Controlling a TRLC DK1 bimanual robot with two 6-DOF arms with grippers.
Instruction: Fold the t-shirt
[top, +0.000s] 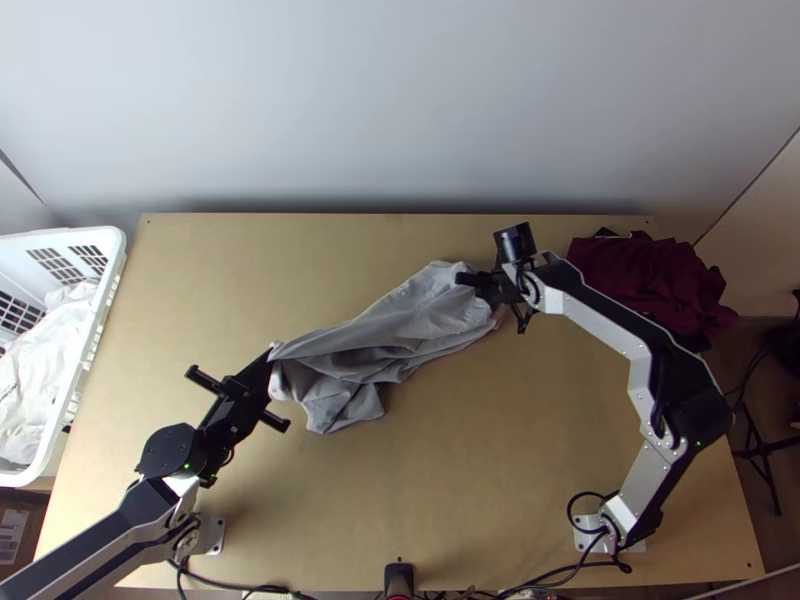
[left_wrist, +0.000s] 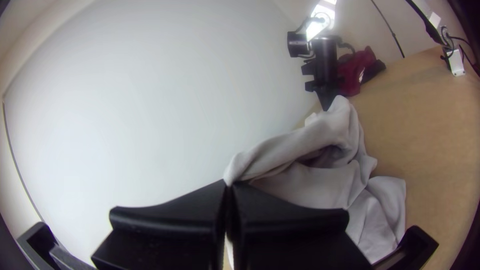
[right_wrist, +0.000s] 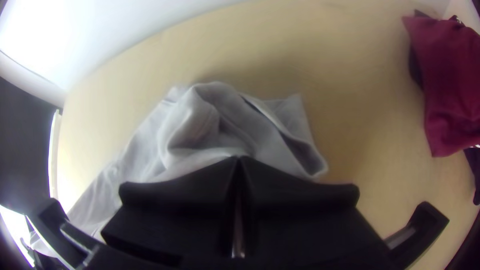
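Observation:
The grey t-shirt (top: 390, 330) lies bunched in a long slanting strip across the middle of the table. At its lower left end, my left gripper (top: 272, 362) is shut on a corner, raised off the table. My right gripper (top: 494, 287) is over the other end, pointing down. In the left wrist view the left gripper (left_wrist: 229, 185) pinches the t-shirt (left_wrist: 310, 175), whose folds hang from the tips. The right wrist view has the right gripper (right_wrist: 239, 159) shut on bunched folds of the t-shirt (right_wrist: 200, 120); the pinched part is hidden beneath its fingers.
Dark red cloth (top: 650, 280) is heaped at the table's back right corner. A white basket (top: 105, 290) with white cloth inside stands past the left edge. Bare wooden table (top: 480, 470) extends in front of the t-shirt, with cables along the near edge.

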